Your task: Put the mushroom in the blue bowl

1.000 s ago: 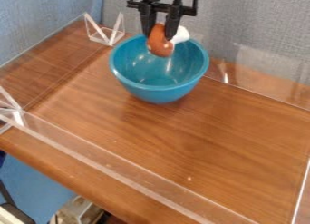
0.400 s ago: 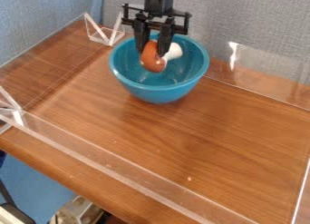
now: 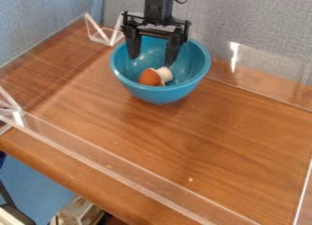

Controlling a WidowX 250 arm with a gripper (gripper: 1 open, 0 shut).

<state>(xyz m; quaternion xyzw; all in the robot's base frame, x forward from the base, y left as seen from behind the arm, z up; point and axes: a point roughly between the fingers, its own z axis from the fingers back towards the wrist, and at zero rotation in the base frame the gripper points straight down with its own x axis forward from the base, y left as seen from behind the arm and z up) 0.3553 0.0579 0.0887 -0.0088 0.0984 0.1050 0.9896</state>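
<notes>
Mushroom (image 3: 152, 76) lies inside blue bowl (image 3: 161, 71) near tabletop's (image 3: 183, 128) far edge; gripper (image 3: 155, 54) above it, jaws spread, holding nothing.

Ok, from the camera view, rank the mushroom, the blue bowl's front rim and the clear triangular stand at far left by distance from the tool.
1. mushroom, just below the open tool, inside the blue bowl
2. The bowl's front rim, toward the camera
3. clear triangular stand, far left edge

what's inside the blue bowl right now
The mushroom lies inside the blue bowl, orange cap showing, with the open gripper above it. The near wall hides the bowl's floor in front.
</notes>
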